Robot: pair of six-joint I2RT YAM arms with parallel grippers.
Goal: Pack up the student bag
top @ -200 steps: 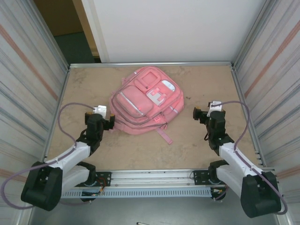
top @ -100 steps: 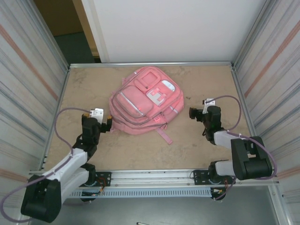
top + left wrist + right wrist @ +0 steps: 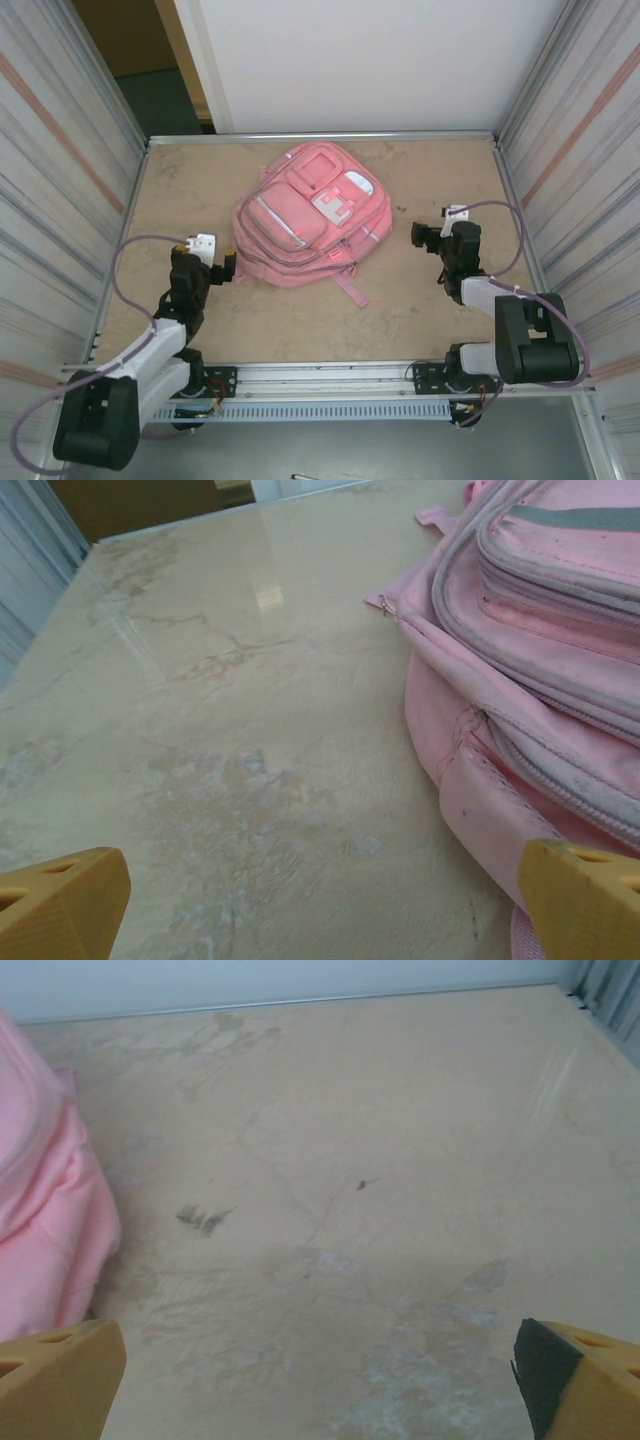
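Lying flat on table (image 3: 455, 175), centre-far, pink backpack (image 3: 312, 212) sits btwn grippers, both w/ jaws wide apart: left gripper (image 3: 206, 254) just beside its near-left edge, right gripper (image 3: 432, 235) farther off.

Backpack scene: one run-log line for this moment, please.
backpack: front up on table | left gripper: open, empty, beside backpack | right gripper: open, empty, apart from backpack

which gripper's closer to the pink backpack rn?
Left. The left gripper sits open at the pink backpack's near-left corner, almost touching. The right gripper, also open, stands off its right side with bare table between.
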